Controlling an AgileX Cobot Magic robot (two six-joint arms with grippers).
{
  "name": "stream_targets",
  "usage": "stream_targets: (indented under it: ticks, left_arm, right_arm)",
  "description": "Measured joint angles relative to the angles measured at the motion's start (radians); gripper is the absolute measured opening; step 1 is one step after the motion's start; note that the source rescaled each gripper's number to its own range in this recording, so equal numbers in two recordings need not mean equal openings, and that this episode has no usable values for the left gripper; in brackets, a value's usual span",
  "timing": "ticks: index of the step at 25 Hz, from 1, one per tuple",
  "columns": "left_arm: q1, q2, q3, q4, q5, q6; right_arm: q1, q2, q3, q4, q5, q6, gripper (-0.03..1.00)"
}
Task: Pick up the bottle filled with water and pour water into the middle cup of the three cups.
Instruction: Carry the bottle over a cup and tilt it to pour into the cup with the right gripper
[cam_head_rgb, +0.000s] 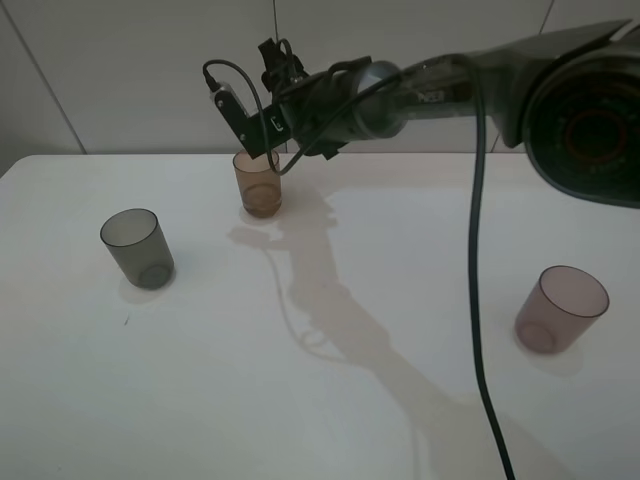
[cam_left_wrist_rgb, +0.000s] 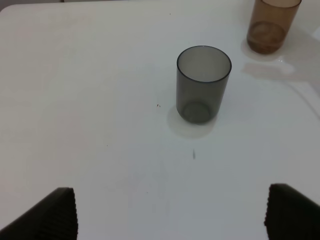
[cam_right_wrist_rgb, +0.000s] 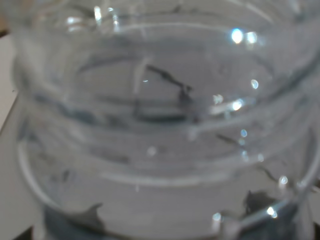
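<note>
The orange-brown middle cup (cam_head_rgb: 258, 188) stands upright at the back of the white table (cam_head_rgb: 330, 400); it also shows in the left wrist view (cam_left_wrist_rgb: 270, 25). My right gripper (cam_head_rgb: 256, 128) reaches across and hangs just above this cup's rim, shut on the clear bottle (cam_right_wrist_rgb: 160, 125), which fills the right wrist view. In the exterior view the bottle is hard to make out. The smoky grey cup (cam_head_rgb: 137, 248) stands at the left and the pinkish-mauve cup (cam_head_rgb: 560, 308) at the right. My left gripper (cam_left_wrist_rgb: 170, 215) is open and empty, with the grey cup (cam_left_wrist_rgb: 202, 85) ahead of it.
The right arm and its black cable (cam_head_rgb: 478, 300) stretch from the upper right across the table and cast a long shadow over its middle. A white wall stands behind the table's back edge.
</note>
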Motion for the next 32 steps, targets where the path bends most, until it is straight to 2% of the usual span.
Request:
stream_targets:
  ticks: [22,32]
  left_arm:
    - [0.0,0.0,0.0,0.0,0.0,0.0]
    - [0.0,0.0,0.0,0.0,0.0,0.0]
  right_arm:
    - [0.008,0.0,0.0,0.0,0.017,-0.074,0.0]
    - [0.008,-0.027,0.0,0.022,-0.049,-0.073,0.0]
